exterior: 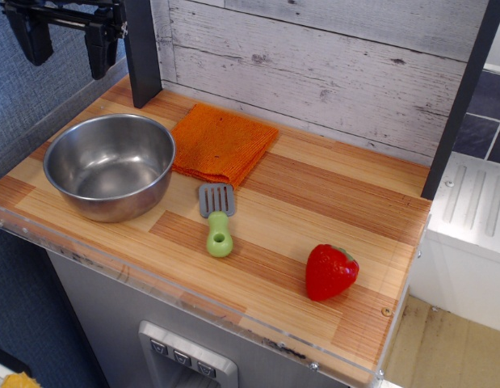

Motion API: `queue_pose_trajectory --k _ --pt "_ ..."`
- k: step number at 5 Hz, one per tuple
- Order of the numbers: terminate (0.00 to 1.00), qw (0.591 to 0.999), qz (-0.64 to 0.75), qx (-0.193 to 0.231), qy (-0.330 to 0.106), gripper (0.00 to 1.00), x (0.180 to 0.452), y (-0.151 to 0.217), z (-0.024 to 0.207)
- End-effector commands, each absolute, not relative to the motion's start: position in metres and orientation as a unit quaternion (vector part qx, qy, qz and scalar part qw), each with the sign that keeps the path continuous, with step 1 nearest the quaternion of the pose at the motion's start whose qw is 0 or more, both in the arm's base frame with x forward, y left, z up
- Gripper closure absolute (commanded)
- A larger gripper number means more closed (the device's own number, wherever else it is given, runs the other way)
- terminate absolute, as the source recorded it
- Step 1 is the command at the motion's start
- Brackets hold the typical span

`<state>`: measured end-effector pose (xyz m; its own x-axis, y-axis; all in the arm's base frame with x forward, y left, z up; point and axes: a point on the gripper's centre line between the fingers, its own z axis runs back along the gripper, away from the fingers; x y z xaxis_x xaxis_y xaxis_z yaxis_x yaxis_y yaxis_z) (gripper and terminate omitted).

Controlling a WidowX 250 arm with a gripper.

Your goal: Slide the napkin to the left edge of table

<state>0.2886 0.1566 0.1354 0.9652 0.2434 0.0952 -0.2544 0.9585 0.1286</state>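
The orange napkin (223,144) lies flat on the striped wood table (330,202), near the back wall, its left corner touching or just beside the steel bowl (110,164). My gripper (68,40) hangs at the top left, well above the table and up-left of the napkin. Its two black fingers stand apart and hold nothing.
A small spatula with a green handle (217,220) lies just in front of the napkin. A red toy strawberry (329,271) sits at the front right. A dark post (143,52) stands at the back left. A white ribbed surface (476,206) lies to the right.
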Motion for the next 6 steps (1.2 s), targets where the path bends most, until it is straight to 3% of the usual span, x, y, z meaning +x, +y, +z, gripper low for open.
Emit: queue_pose_trajectory --k 1,6 --pt "0.0 0.989 0.126 0.07 -0.039 0.0 0.289 0.157 0.135" --pt "0.0 0.992 0.093 0.05 -0.074 0.0 0.363 0.107 0.08"
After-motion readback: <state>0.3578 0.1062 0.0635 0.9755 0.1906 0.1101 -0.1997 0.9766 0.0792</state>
